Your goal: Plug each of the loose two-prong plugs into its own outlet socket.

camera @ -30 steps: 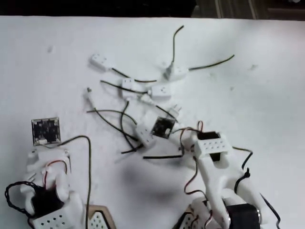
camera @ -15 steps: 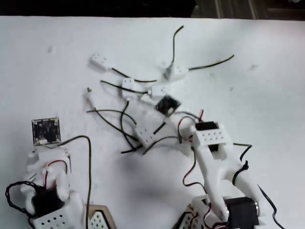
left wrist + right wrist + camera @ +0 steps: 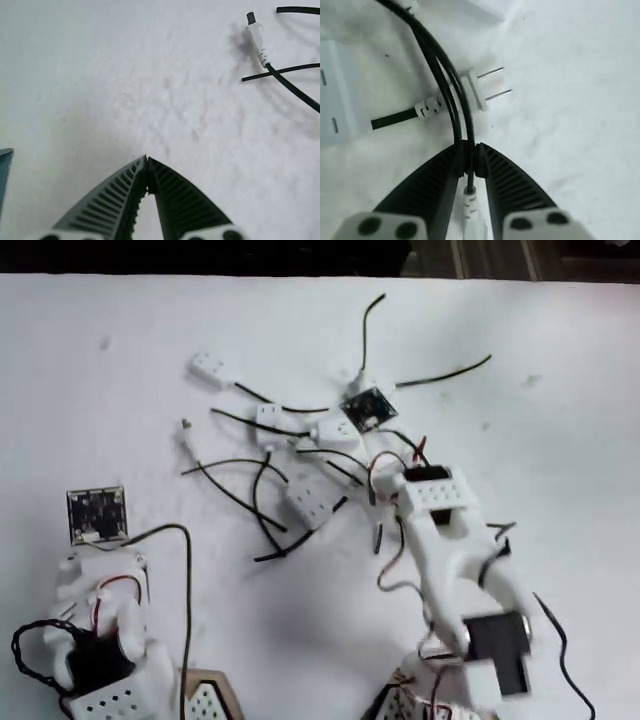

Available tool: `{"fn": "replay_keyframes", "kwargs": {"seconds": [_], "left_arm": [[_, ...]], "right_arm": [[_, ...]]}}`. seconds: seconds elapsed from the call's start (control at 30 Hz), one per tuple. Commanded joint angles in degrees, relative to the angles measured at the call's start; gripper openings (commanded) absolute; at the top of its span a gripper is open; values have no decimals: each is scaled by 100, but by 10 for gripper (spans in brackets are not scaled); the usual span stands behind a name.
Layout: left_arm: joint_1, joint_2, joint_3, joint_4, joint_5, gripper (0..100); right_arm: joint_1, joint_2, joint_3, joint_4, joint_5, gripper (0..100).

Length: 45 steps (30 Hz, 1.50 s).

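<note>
My right gripper is shut on a black cord, with the cord's white plug end pinched between the jaws. Just beyond the fingertips a loose two-prong plug lies flat on the table, its prongs pointing away from a white outlet socket. In the high view the right arm stretches into the tangle of sockets and cords. My left gripper is shut on nothing over bare table near the front left. Farther off lies a small white plug on a black cord.
Other white sockets lie scattered mid-table, joined by looping black cords. The left arm sits at the front left corner. Bare white table stretches to the right and far left.
The right arm has swung away from the front edge toward the far sockets, dragging its cord along. The near socket shifted slightly with it. The left arm stayed still.
</note>
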Motion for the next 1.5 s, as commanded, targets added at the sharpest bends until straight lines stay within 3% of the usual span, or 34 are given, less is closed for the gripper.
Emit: {"fn": "replay_keyframes", "kwargs": {"seconds": [0.0,0.1,0.47,1.13,1.47], "left_arm": [[66,-66,-44,-97,35,23],[66,-66,-44,-97,35,23],[66,-66,-35,-97,35,23],[66,-66,-35,-88,35,23],[66,-66,-26,-79,35,23]], "right_arm": [[-31,514,-756,479,-70,95],[-31,514,-1204,1349,-70,159],[-22,-40,-1864,3090,-325,163],[356,980,-1996,3345,-273,162],[453,1007,-1952,3319,-62,99]]}}
